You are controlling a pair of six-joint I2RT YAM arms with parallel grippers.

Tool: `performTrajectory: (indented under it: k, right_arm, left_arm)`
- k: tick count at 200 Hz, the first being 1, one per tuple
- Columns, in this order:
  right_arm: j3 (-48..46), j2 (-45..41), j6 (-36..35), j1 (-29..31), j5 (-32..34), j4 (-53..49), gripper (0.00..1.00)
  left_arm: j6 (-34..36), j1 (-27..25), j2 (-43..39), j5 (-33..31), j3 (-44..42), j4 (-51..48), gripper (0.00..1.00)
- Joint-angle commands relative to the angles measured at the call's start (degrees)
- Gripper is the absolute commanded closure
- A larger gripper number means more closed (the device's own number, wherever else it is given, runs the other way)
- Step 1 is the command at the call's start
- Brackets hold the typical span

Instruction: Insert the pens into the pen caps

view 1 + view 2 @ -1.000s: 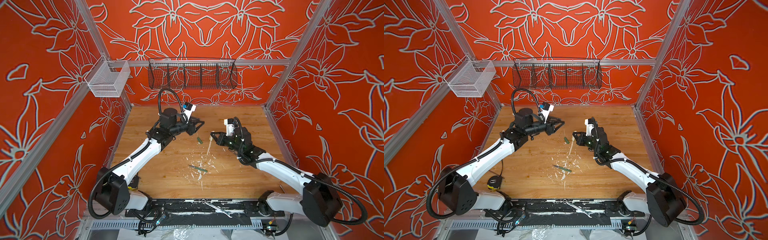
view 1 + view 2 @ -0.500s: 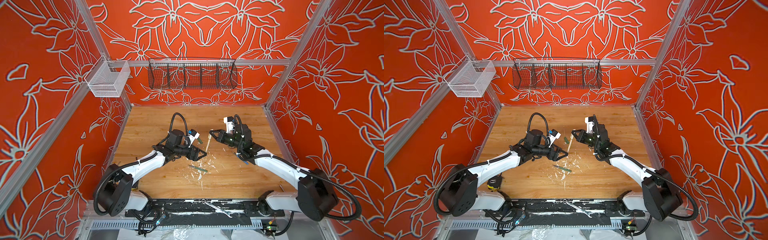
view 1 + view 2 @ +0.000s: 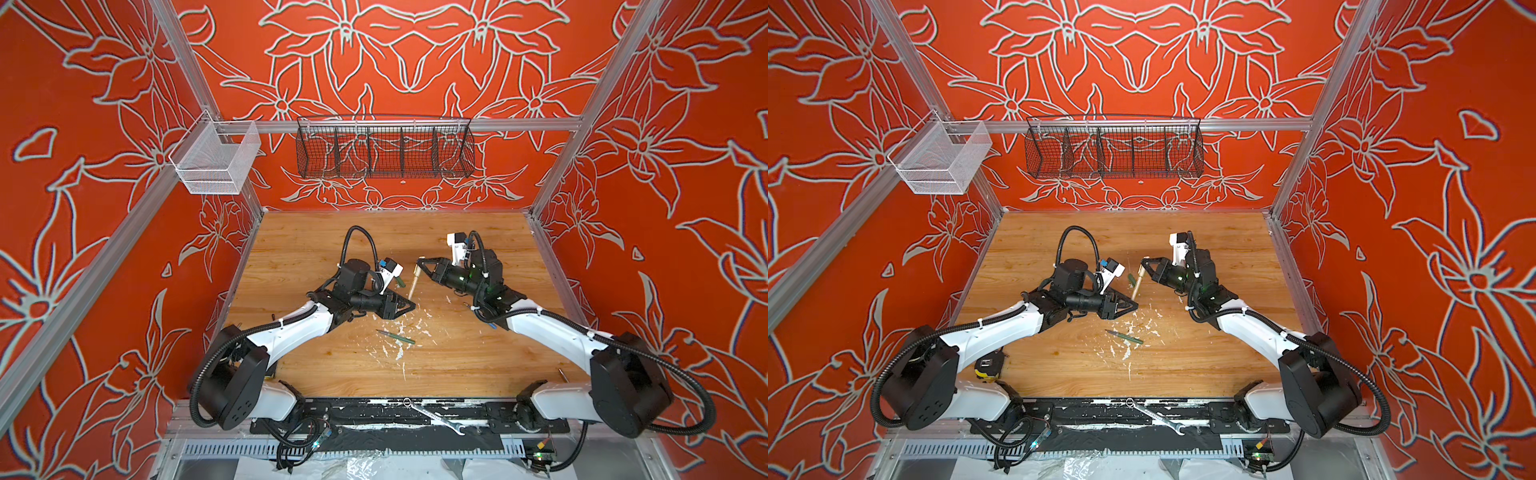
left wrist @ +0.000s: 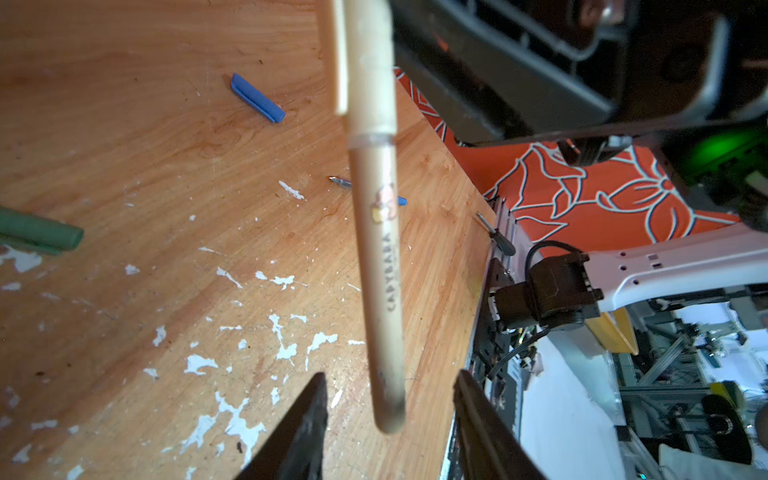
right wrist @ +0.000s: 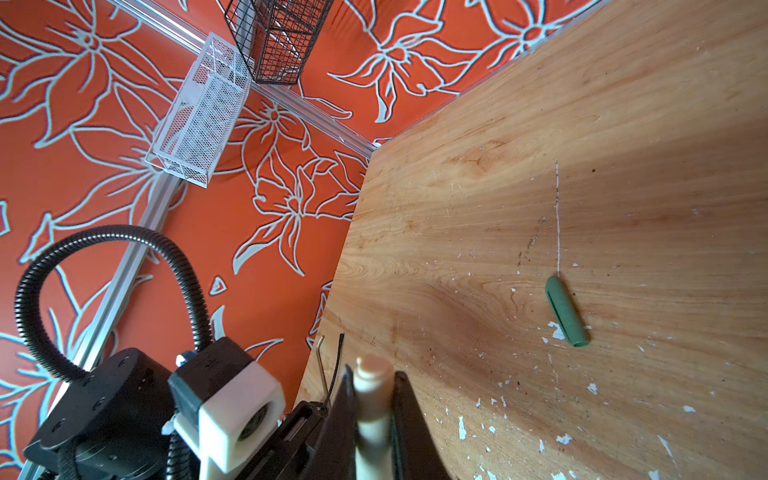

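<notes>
r gripper (image 3: 420, 262) clamps beige pen (image 3: 413, 281) by far end, prob so l gripper (image 3: 411, 306), fingers apart & not touching, can grab near end.

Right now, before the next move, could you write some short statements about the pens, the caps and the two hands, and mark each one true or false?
1. The right hand grips the beige pen. True.
2. The left hand is shut on the beige pen. False: its jaws stand apart on either side of the pen's lower end, touching nothing.
3. The green pen lies flat on the table. True.
4. The blue cap sits on the blue pen. False: the cap lies alone on the table, apart from the pen.
</notes>
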Motion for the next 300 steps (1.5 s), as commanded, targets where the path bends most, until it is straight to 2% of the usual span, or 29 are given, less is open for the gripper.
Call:
performTrajectory:
  k: [1, 23, 65, 101, 140, 176, 219, 270, 300]
  right_arm:
    - [-0.75, 0.17, 1.37, -0.17, -1.02, 2.43, 1.0]
    - [-1.01, -0.01, 1.38, -0.23, -0.91, 2.48, 1.0]
    - [-1.72, -0.69, 1.48, -0.21, -0.13, 2.92, 1.0]
    - [-2.26, -1.43, 0.77, -0.01, 0.08, 2.63, 1.0]
    - [-4.12, -3.66, 0.31, 0.14, 1.59, 3.11, 1.0]
    - [-5.84, -5.81, -0.76, 0.29, 2.79, 4.64, 1.0]
    - [-7.52, -7.3, -2.75, 1.8, 4.5, 4.28, 1.0]
    - [-10.54, -7.76, -1.0, 4.72, 8.56, 5.16, 1.0]
    - [-11.75, -6.26, 0.67, 6.87, 9.9, 6.6, 1.0]
  left_arm:
    - [-0.26, -0.26, 0.69, 0.82, 0.95, 1.33, 0.56]
    - [-0.37, -0.31, 0.82, 0.81, 1.31, 1.39, 0.59]
    - [-0.73, -0.3, 1.36, 0.74, 1.69, 1.53, 0.72]
    - [-1.6, -0.3, 1.3, -2.53, 2.71, -0.24, 0.8]
    - [-3.59, -0.3, 2.29, -3.91, 4.82, -1.15, 1.0]
    - [-4.87, -0.3, 3.99, -6.62, 7.4, -0.95, 1.0]
    - [-4.92, 0.11, 9.55, -8.52, 14.42, -0.72, 1.0]
    - [-7.29, 3.52, 14.72, -6.8, 21.22, 6.66, 1.0]
    - [-8.17, 4.7, 16.62, -7.85, 24.57, 9.62, 1.0]
